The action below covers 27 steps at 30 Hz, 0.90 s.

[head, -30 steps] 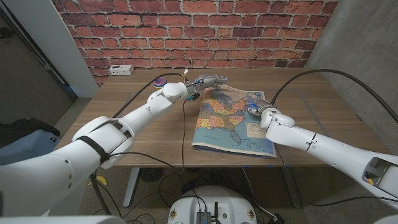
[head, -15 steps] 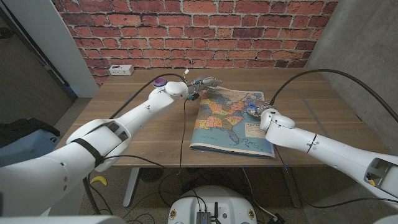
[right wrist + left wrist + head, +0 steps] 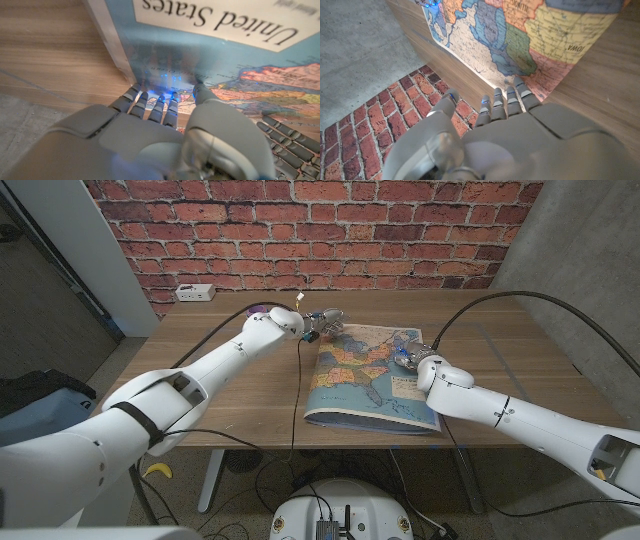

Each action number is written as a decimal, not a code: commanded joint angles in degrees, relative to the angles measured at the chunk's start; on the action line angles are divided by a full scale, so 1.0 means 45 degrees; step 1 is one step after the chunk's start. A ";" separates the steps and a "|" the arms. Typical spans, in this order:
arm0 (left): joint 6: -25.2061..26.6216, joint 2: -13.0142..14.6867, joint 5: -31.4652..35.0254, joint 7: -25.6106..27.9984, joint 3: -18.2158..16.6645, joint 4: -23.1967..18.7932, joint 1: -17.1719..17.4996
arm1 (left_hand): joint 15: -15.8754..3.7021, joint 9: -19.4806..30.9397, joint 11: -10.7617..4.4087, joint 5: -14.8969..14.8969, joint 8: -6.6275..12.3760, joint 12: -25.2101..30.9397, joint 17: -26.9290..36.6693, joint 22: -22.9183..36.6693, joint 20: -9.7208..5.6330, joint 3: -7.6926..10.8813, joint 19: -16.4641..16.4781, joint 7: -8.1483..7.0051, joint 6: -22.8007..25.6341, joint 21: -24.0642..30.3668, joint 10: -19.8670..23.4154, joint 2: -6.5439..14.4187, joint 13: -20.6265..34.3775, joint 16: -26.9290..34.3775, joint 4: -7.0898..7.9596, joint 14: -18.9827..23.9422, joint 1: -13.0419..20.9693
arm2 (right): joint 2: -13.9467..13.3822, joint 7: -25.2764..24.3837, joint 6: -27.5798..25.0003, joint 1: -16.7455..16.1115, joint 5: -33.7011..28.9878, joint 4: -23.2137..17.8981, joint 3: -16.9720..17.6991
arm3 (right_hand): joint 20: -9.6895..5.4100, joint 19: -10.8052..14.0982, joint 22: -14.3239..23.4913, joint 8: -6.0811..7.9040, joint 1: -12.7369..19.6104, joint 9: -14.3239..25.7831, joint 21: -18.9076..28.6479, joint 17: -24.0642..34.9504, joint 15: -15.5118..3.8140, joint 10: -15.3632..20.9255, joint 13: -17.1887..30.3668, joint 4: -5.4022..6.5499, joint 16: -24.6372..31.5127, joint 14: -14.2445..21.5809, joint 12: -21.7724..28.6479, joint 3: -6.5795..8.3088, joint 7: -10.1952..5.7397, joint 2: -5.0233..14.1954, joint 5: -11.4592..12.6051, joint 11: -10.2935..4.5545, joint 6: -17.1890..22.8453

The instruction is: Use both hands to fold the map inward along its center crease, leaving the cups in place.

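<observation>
The colourful map [image 3: 365, 375] lies on the wooden table [image 3: 520, 340], doubled over with its fold along the near edge. My left hand [image 3: 325, 320] is at the map's far left corner. In the left wrist view its fingertips [image 3: 519, 90] touch the map [image 3: 530, 35] at the paper's edge, thumb held apart. My right hand [image 3: 411, 352] is at the map's far right part. In the right wrist view its thumb [image 3: 200, 92] presses on top of the map [image 3: 225, 50] and its fingers [image 3: 150, 102] rest open near the edge. A purple cup [image 3: 257, 310] peeks out behind my left arm.
A white box lies at the table's far left by the brick wall. Bare wood extends to the right of the map and along the left side. A black cable [image 3: 296, 395] hangs across the table from my left wrist.
My left hand has lowered the raised far flap of the map down toward the table and drawn back a little to the left. The right hand has stayed at the map's right edge.
</observation>
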 commanded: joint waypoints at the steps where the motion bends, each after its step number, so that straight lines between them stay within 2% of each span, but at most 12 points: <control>1: 0.0256 0.0653 0.0173 0.1027 0.0155 -0.1463 0.0568 | 0.0055 0.0045 -0.0058 0.0031 0.0198 0.0080 0.0034 0.0031 0.0074 0.0127 -0.0054 -0.0151 0.0196 -0.0099 0.0041 0.0160 -0.0023 0.0102 0.0066 0.0031 -0.0078 | -0.0002 0.0107 -0.0228 -0.0013 -0.0087 -0.0082 -0.0101 | 0.0035 0.0084 0.0067 0.0012 0.0135 0.0013 0.0063 0.0000 -0.0984 0.0082 0.0017 -0.0087 -0.0045 -0.0027 -0.0025 0.0033 -0.0024 0.0052 0.0073 0.0060 0.0085; 3: -0.0233 0.1087 0.1038 0.2062 0.0341 -0.2455 0.0943 | -0.0133 0.0057 -0.0460 0.0082 0.0414 0.0273 0.0002 0.0043 0.0058 0.0298 -0.0004 -0.0366 0.0877 -0.0172 0.0452 0.0206 -0.0033 0.0165 -0.0056 0.0272 0.0069 | 0.0013 0.0133 -0.0271 0.0013 -0.0085 -0.0067 -0.0124 | 0.0034 0.0081 0.0067 0.0007 0.0135 0.0013 0.0061 0.0001 -0.0991 0.0079 0.0017 -0.0090 -0.0049 -0.0033 -0.0027 0.0034 -0.0019 0.0053 0.0073 0.0055 0.0075; 6: -0.0801 0.1639 0.2827 0.3909 0.0724 -0.3739 0.1444 | -0.0939 0.0075 -0.1131 0.0156 0.0652 0.0611 0.0002 0.0055 0.0041 0.0506 0.0249 -0.0949 0.2384 -0.0287 0.1554 0.0025 -0.0017 0.0364 -0.0528 0.1398 0.0396 | 0.0028 0.0161 -0.0312 0.0059 -0.0095 -0.0037 -0.0166 | 0.0031 0.0079 0.0067 0.0001 0.0134 0.0013 0.0060 0.0002 -0.0992 0.0073 0.0017 -0.0094 -0.0049 -0.0029 -0.0030 0.0037 -0.0015 0.0055 0.0073 0.0048 0.0061; 7: -0.0954 0.1782 0.3451 0.4468 0.0856 -0.4046 0.1571 | -0.1116 0.0082 -0.1488 0.0172 0.0730 0.0774 0.0013 0.0061 0.0016 0.0531 0.0488 -0.1073 0.3091 -0.0281 0.2167 -0.0077 0.0003 0.0424 -0.0726 0.1930 0.0503 | 0.0035 0.0175 -0.0333 0.0085 -0.0105 -0.0023 -0.0193 | 0.0024 0.0081 0.0067 0.0001 0.0133 0.0013 0.0060 0.0002 -0.0993 0.0074 0.0017 -0.0095 -0.0050 -0.0029 -0.0029 0.0038 -0.0021 0.0056 0.0073 0.0053 0.0060; 11: -0.1371 0.2027 0.5671 0.6696 0.1122 -0.4759 0.2114 | -0.1959 0.0134 -0.2071 0.0258 0.1064 0.1159 0.0124 0.0107 -0.0206 0.0540 0.1037 -0.1596 0.5443 -0.0251 0.3778 -0.0171 0.0087 0.0724 -0.1026 0.3630 0.0826 | 0.0052 0.0250 -0.0340 0.0191 -0.0141 0.0026 -0.0307 | 0.0033 0.0082 0.0067 0.0002 0.0134 0.0013 0.0060 0.0003 -0.0992 0.0068 0.0018 -0.0102 -0.0054 -0.0031 -0.0033 0.0041 -0.0020 0.0055 0.0073 0.0038 0.0065; 13: -0.1367 0.2079 0.6666 0.7478 0.1234 -0.4957 0.2277 | -0.2309 0.0197 -0.2228 0.0304 0.1381 0.1477 0.0258 0.0150 -0.0449 0.0393 0.1356 -0.1323 0.6923 -0.0166 0.4702 -0.0141 0.0261 0.0969 -0.1064 0.4363 0.1045 | 0.0094 0.0291 -0.0371 0.0260 -0.0160 0.0076 -0.0373 | 0.0032 0.0082 0.0067 -0.0001 0.0134 0.0013 0.0059 0.0003 -0.0993 0.0081 0.0018 -0.0107 -0.0056 -0.0031 -0.0028 0.0042 -0.0024 0.0054 0.0073 0.0055 0.0058; 15: -0.1205 0.2095 0.7509 0.8000 0.1320 -0.5123 0.2403 | -0.2684 0.0297 -0.2353 0.0408 0.1632 0.1908 0.0553 0.0201 -0.0713 0.0300 0.1666 -0.1279 0.7911 -0.0039 0.5640 0.0060 0.0506 0.1492 -0.1077 0.5297 0.1339 | 0.0119 0.0325 -0.0347 0.0310 -0.0166 0.0124 -0.0414 | 0.0035 0.0085 0.0067 -0.0004 0.0134 0.0013 0.0059 0.0003 -0.1004 0.0084 0.0018 -0.0111 -0.0059 -0.0035 -0.0027 0.0044 -0.0020 0.0054 0.0072 0.0059 0.0049; 17: -0.0968 0.2115 0.8221 0.8204 0.1416 -0.5262 0.2458 | -0.2811 0.0593 -0.2516 0.0622 0.2131 0.2571 0.1112 0.0292 -0.0851 0.0285 0.2015 -0.1099 0.8911 0.0167 0.6562 0.0308 0.0910 0.2086 -0.1153 0.5977 0.1926 | 0.0155 0.0352 -0.0345 0.0368 -0.0185 0.0178 -0.0462 | 0.0027 0.0081 0.0067 -0.0004 0.0133 0.0014 0.0057 0.0004 -0.1003 0.0071 0.0018 -0.0114 -0.0062 -0.0040 -0.0033 0.0046 -0.0026 0.0055 0.0072 0.0065 0.0048; 21: -0.0995 0.2174 0.9108 0.8181 0.1506 -0.5277 0.2460 | -0.2931 0.1614 -0.2581 0.1075 0.3401 0.4389 0.3170 0.0558 -0.1244 0.0123 0.2622 -0.0748 1.0444 0.0691 0.7714 0.0203 0.2458 0.4078 -0.1325 0.7039 0.3900 | 0.0215 0.0404 -0.0368 0.0478 -0.0221 0.0253 -0.0540 | 0.0035 0.0082 0.0067 -0.0008 0.0131 0.0014 0.0056 0.0005 -0.0998 0.0069 0.0018 -0.0119 -0.0063 -0.0035 -0.0034 0.0048 -0.0025 0.0056 0.0071 0.0051 0.0036; 23: -0.1386 0.2339 0.9127 0.7609 0.1484 -0.5269 0.2332 | -0.3003 0.2633 -0.2418 0.1336 0.4453 0.5740 0.5073 0.0822 -0.1490 -0.0323 0.3287 -0.0789 1.1208 0.1337 0.8427 0.0018 0.3898 0.6013 -0.1344 0.7576 0.5210 | 0.0242 0.0465 -0.0388 0.0560 -0.0238 0.0300 -0.0598 | 0.0031 0.0084 0.0068 -0.0010 0.0131 0.0014 0.0057 0.0005 -0.1006 0.0065 0.0019 -0.0122 -0.0063 -0.0034 -0.0036 0.0050 -0.0027 0.0056 0.0071 0.0072 0.0031; 26: -0.1467 0.2395 0.9151 0.6967 0.1363 -0.5335 0.2287 | -0.3102 0.3536 -0.2455 0.1626 0.5413 0.6787 0.6308 0.1058 -0.1636 -0.0571 0.4293 -0.0838 1.1811 0.2135 0.9269 -0.0275 0.5014 0.7440 -0.1353 0.8384 0.6001 | 0.0258 0.0487 -0.0384 0.0590 -0.0222 0.0324 -0.0597 | 0.0044 0.0090 0.0067 -0.0009 0.0133 0.0014 0.0058 0.0005 -0.0991 0.0061 0.0018 -0.0132 -0.0064 -0.0028 -0.0038 0.0053 -0.0019 0.0053 0.0070 0.0028 0.0034; 27: -0.1327 0.2525 0.9110 0.6218 0.1388 -0.5507 0.2148 | -0.3112 0.3861 -0.2414 0.1764 0.5693 0.7037 0.6764 0.1148 -0.1761 -0.0622 0.4511 -0.0785 1.1841 0.2381 0.9363 -0.0434 0.5396 0.7923 -0.1395 0.8595 0.6308 | 0.0253 0.0515 -0.0373 0.0637 -0.0248 0.0343 -0.0639 | 0.0046 0.0090 0.0067 -0.0009 0.0133 0.0014 0.0057 0.0005 -0.0992 0.0063 0.0018 -0.0133 -0.0066 -0.0031 -0.0038 0.0054 -0.0018 0.0053 0.0070 0.0032 0.0033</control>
